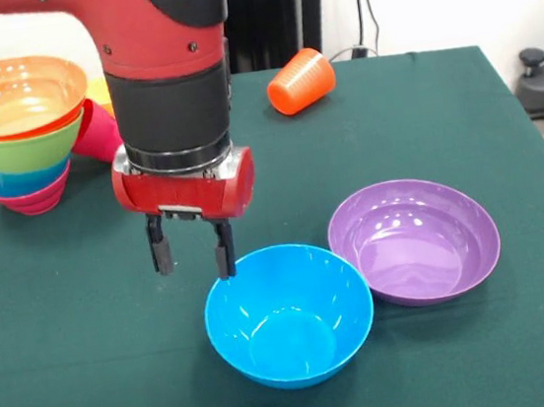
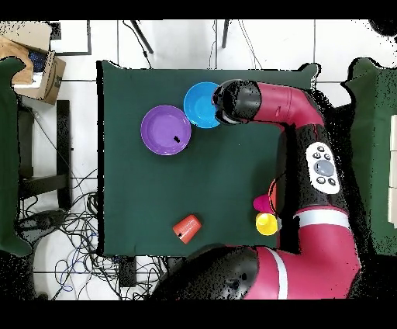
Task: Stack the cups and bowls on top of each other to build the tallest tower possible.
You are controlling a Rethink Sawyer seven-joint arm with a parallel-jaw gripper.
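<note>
Hovering with jaws apart, the gripper (image 1: 192, 251) straddles the blue bowl (image 1: 290, 315) rim.

A: Desk (image 1: 87, 315), green cloth. Items on it?
B: Blue bowl (image 1: 289, 315) at front, purple bowl (image 1: 414, 240) just beside it. Orange cup (image 1: 300, 81) on its side at the back. Tower (image 1: 17, 131) of nested bowls at one back corner, yellow cup (image 2: 267, 223) by it.
</note>
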